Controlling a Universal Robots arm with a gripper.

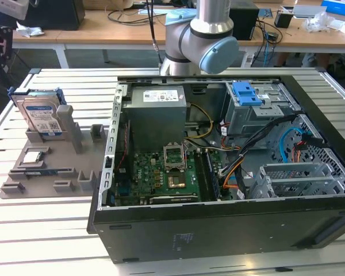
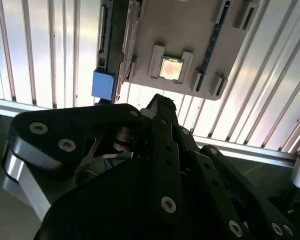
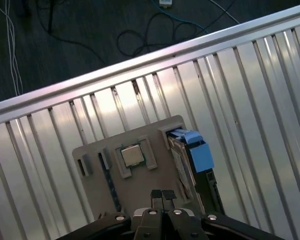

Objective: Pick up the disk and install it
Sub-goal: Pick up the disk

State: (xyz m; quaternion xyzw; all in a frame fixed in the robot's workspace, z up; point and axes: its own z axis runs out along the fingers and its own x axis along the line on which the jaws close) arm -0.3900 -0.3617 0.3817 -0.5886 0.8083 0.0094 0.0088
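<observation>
1. The disk (image 1: 40,115) stands on its edge in the grey holder (image 1: 69,158) on the table (image 1: 23,213), at the exterior view's left;
2. The pincer (image 3: 162,194) hangs well above the holder, tips pressed together, holding nothing;
3. To do this well, I think it must open wide, line up over the disk, not the small chip (image 3: 132,156), and come down straight.

Glare whitens the slatted table (image 2: 50,50) in the second wrist view; the exterior view is evenly lit
</observation>
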